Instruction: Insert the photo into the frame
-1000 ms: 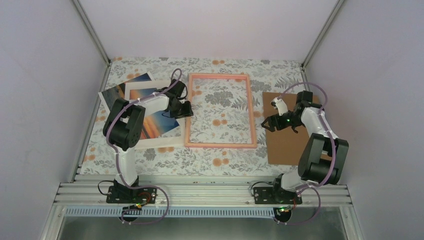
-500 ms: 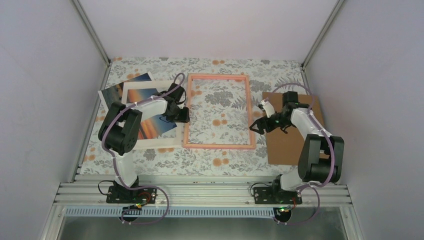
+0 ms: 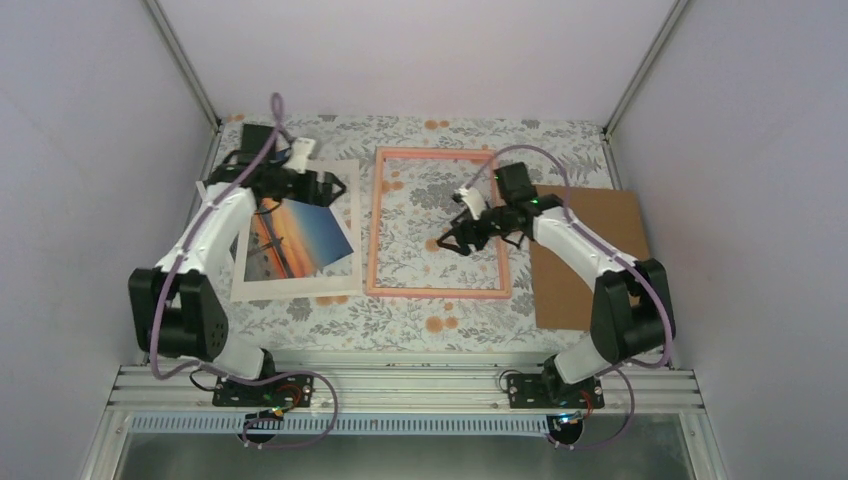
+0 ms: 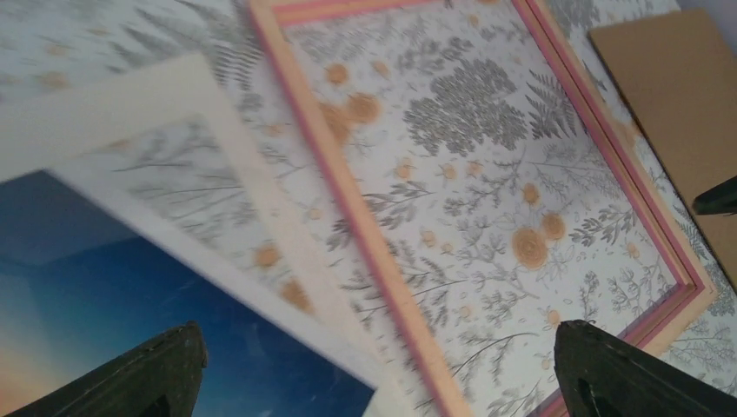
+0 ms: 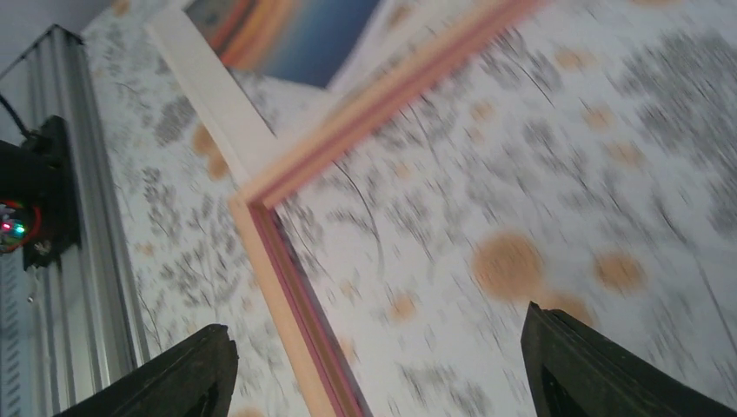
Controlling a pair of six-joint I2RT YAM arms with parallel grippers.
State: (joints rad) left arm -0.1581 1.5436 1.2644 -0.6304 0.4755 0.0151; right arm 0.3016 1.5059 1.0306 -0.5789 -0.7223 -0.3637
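Cloth with a floral print covers the table point(image 3: 440, 330); everything lies flat on it.

Frame point(image 3: 440, 292): pink, centre of table. The cloth pattern shows through the whole opening, so nothing is inside it yet.

Brown board point(image 3: 590, 250): just right of the frame, bare, not yet used.

Mat point(image 3: 290, 288): cream-white, left of the frame, its right edge close beside the frame's left rail.

Photo point(image 3: 295, 240): sunset print, lying tilted under the mat, showing through its window. It is wholly outside the frame and nothing grips it.

Left gripper point(image 4: 375, 334): fingers spread wide with nothing between them. It hovers over the mat's far right corner, near the frame's left rail.

Right gripper point(image 5: 375, 323): also spread wide and empty. It hangs above the frame's opening, right of centre.

Progress, as I judge it: early. Parts are laid out side by side, but the photo has yet to be picked up, carried right and set into the frame. Mat and board placement, if wanted, also remains.

Count: one frame, one board, one mat, one photo in view, two grippers.
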